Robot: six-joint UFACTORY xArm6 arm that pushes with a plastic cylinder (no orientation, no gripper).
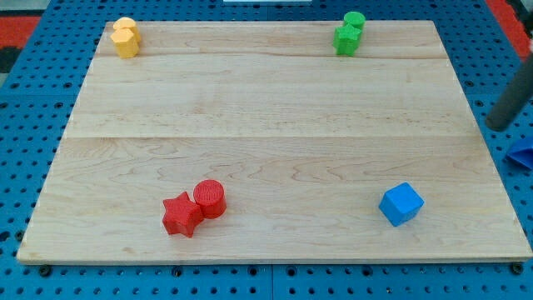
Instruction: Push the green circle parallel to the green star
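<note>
The green circle (355,20) stands near the board's top edge, right of the middle. The green star (346,40) touches it just below and slightly to the left. My tip (498,126) is at the view's right edge, just off the wooden board (266,108). It is far to the right of both green blocks and lower in the view, touching no block.
Two yellow blocks (126,37) stand together at the top left corner. A red star (181,215) and a red circle (210,198) touch at the bottom left. A blue cube (400,203) sits at the bottom right. A blue piece (523,154) lies off the board's right edge.
</note>
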